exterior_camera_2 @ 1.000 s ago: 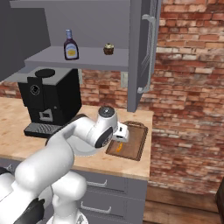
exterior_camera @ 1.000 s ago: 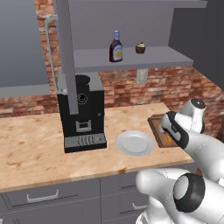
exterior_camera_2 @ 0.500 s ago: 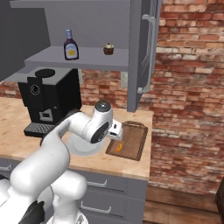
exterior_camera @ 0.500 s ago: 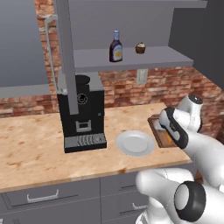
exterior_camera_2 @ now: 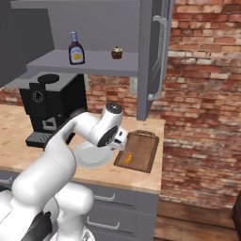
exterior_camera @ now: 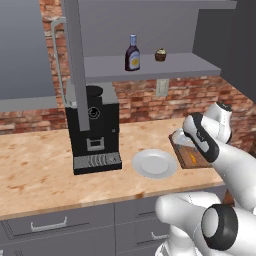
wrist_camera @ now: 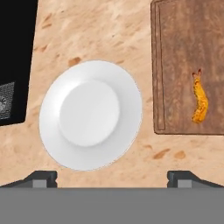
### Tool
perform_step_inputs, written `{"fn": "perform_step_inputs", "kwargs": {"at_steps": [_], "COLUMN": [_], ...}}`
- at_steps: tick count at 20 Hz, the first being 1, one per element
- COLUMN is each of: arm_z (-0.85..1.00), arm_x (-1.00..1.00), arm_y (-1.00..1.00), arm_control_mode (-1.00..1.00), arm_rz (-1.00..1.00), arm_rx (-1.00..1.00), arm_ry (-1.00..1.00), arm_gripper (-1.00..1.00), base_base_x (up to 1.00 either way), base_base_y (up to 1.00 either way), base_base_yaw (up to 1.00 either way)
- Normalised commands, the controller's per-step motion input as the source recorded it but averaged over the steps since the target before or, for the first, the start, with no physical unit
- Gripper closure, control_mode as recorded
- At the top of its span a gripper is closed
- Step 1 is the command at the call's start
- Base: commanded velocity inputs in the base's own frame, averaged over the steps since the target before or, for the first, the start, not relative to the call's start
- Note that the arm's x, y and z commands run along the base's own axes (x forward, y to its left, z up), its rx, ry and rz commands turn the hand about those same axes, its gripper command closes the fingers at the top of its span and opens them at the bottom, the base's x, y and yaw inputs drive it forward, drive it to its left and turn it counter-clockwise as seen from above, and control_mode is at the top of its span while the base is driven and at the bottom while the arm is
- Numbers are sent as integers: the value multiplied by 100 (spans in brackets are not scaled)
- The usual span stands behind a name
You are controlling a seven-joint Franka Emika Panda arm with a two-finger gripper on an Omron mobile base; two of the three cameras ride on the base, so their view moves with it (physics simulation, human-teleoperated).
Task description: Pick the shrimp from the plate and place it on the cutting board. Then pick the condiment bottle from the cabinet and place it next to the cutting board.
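The small orange shrimp (wrist_camera: 200,98) lies on the dark brown cutting board (wrist_camera: 183,43), toward its near end (exterior_camera_2: 128,157). Left of the board the round white plate (wrist_camera: 90,114) sits bare on the counter. My gripper (wrist_camera: 113,176) hangs open above the counter with nothing between its tips, the plate just ahead of it and the board off to the right. The hand (exterior_camera_2: 120,139) hovers between plate (exterior_camera_2: 92,157) and board (exterior_camera_2: 146,146). The dark condiment bottle (exterior_camera: 132,53) with a blue cap stands upright on the grey cabinet shelf (exterior_camera: 150,67).
A small brown cupcake (exterior_camera: 160,54) sits on the shelf right of the bottle. A black coffee machine (exterior_camera: 94,127) stands left of the plate. The open cabinet door (exterior_camera_2: 153,52) hangs above the board's far end. The counter ends just right of the board.
The hand has pulled back from over the cutting board toward the plate and risen a little. The shrimp now shows lying free on the board.
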Motion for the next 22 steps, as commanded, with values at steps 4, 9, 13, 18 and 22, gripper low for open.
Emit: {"fn": "perform_step_inputs", "kwargs": {"at_steps": [4, 9, 13, 18, 22], "arm_z": [12, 11, 8, 7, 4], "arm_x": [-6, -10, -20, -23, -19], "arm_y": [28, 27, 20, 17, 17], "arm_control_mode": [-100, -100, -100, -100, -100], "arm_rz": [0, 0, -3, -7, -11], "arm_rx": [14, 14, 17, 17, 18], "arm_ry": [7, 2, 0, 0, 1], "arm_gripper": [-100, -100, -100, -100, -100], "base_base_x": [0, 0, 0, 0, 0], "base_base_y": [0, 0, 0, 0, 0], "base_base_yaw": [0, 0, 0, 0, 0]}}
